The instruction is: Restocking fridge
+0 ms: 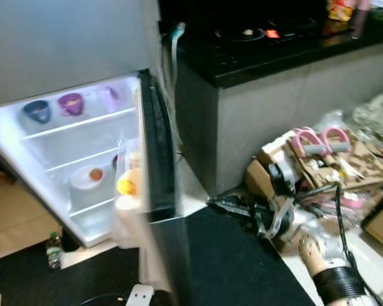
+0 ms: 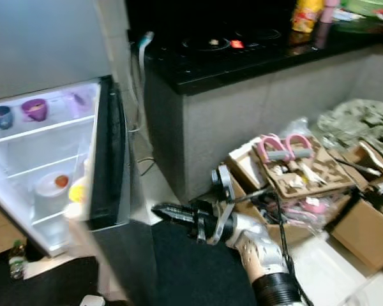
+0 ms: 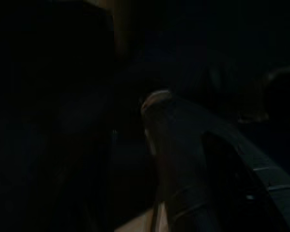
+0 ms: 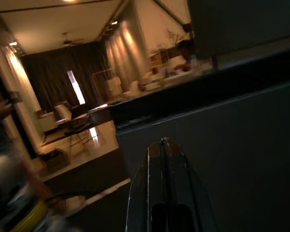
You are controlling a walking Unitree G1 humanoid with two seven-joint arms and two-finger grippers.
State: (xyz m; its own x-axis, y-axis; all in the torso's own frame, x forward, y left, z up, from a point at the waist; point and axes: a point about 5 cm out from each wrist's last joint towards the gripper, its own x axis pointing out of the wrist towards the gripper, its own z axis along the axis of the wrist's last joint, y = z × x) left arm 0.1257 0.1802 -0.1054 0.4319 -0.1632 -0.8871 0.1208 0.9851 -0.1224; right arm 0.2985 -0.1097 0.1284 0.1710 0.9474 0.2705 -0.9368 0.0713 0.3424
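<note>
Two lit shelves are showing at far left inside the open fridge [image 1: 64,146]: the top one is carrying a blue cup [image 1: 37,111], a purple cup [image 1: 71,103] and a paler one beside them, all spaced along the front edge, probably for easy reach. Lower down, a white tub with an orange spot on its lid [image 1: 88,177] is sitting on the next shelf. A small bottle [image 1: 53,249] is standing on the floor by the fridge's bottom corner (unclear whether it is stock waiting to go in).

Moving right, the fridge door [image 1: 158,159] is standing edge-on to the head camera, so its racks are mostly hidden; something yellow [image 1: 127,185] is peeking from the door pocket, too blurred to name.

Right of the door, the right gripper [image 2: 163,210] is reaching out level toward the door's edge, its black fingers pressed together and carrying nothing. My reading is that it is positioned to push or steady the door rather than to place stock. Whether the tips are touching the door cannot be told.

Further right, open cardboard boxes [image 2: 293,175] of clutter with pink handles [image 2: 282,145] are lying on the floor below a dark counter [image 2: 242,57].

Left wrist view is nearly black; I cannot tell how the left gripper's fingers are set.
</note>
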